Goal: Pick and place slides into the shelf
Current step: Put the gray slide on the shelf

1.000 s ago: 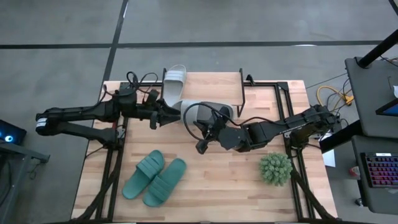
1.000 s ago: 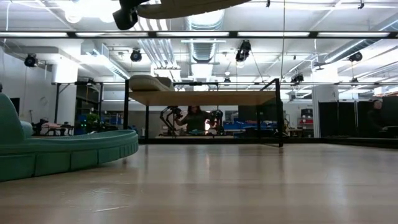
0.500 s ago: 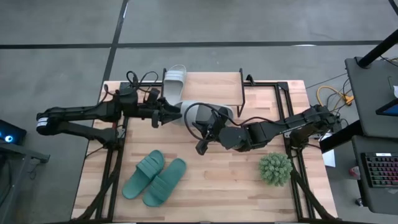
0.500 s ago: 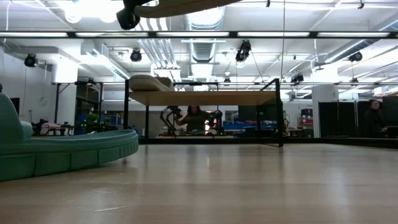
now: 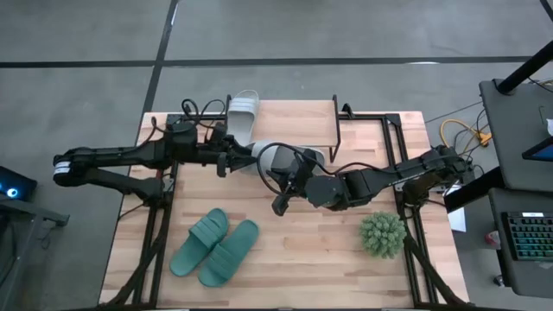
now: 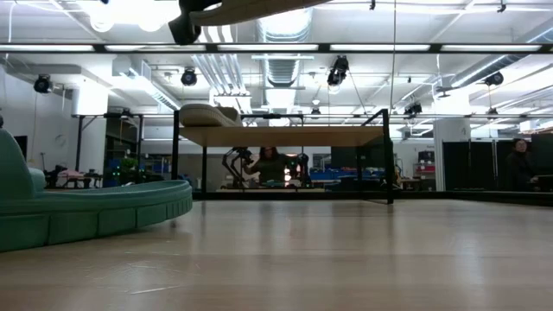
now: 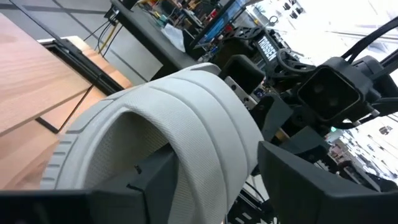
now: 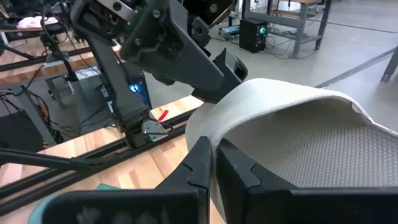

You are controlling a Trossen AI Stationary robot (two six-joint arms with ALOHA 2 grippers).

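shelf (image 5: 298,122) top: one grey slide (image 5: 242,111) hogs its left end, rest open | underneath: wide open (image 6: 294,173) | teal pair (image 5: 214,246) parked front-left

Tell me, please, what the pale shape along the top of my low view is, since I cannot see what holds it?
Observer: It is a pale grey-white foam slide, lifted off the wooden table; the right gripper is shut on its strap edge.
Operator: Is the left arm idle?
Observer: No, the left gripper is closing on the same slide's ribbed strap.
Operator: Is anything on the table's right side?
Observer: A spiky green plant ball stands near the right front corner, outside your view.
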